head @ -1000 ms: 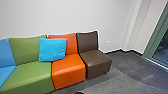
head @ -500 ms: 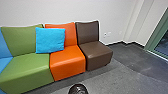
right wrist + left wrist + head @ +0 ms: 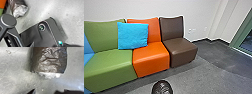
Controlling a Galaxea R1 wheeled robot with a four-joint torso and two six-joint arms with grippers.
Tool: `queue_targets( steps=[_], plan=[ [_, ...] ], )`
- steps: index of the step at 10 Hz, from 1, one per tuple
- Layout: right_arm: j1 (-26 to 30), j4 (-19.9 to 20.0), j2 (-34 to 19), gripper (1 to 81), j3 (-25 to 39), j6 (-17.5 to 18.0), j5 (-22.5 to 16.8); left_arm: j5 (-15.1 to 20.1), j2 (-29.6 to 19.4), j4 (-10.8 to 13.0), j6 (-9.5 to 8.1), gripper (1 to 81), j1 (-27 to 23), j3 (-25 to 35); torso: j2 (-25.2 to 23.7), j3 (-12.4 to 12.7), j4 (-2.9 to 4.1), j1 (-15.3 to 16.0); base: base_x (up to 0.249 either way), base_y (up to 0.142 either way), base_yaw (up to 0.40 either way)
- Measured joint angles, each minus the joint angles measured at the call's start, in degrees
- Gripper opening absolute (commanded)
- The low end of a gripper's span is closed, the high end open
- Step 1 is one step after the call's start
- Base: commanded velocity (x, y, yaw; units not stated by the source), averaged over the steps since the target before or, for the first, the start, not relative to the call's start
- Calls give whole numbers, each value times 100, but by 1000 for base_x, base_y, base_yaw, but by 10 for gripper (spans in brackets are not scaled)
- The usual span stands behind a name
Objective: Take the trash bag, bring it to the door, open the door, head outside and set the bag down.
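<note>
Holding left gripper (image 3: 49,90) and right gripper (image 3: 47,44) with fingers spread, we face the trash bag (image 3: 50,62) on the near floor (image 3: 196,75).

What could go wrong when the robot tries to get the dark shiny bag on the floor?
The bag has white stuff showing at one end, so some might spill out if it tips. Its skin looks thin and crinkly, so it could slip or tear when grabbed. In the right wrist view the robot's base looks close to the bag, so driving forward might bump it.
</note>
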Motion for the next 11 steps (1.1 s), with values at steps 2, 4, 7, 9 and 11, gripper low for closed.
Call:
queue_targets(
  steps=[2,4,7,9,11],
  plan=[
    [-59,-2,-5,811,1,-5,4,73,-52,-30,0,811,-273,-46,-50,-5,0,37,0,0,0],
    [-63,-2,4,811,11,-2,11,126,83,-33,-1,811,-380,-243,-46,-24,0,37,0,0,0],
    [-61,-4,2,811,45,-7,41,495,511,-33,-4,811,-714,-724,-46,-450,0,40,0,0,0],
    [-59,-4,0,811,52,-7,66,727,642,-34,-4,811,-1023,-935,-50,-649,0,46,0,0,0],
    [-59,-6,-28,811,63,-7,83,864,646,-37,-105,811,-1337,-1124,-256,-701,0,175,0,0,0]
  ],
)
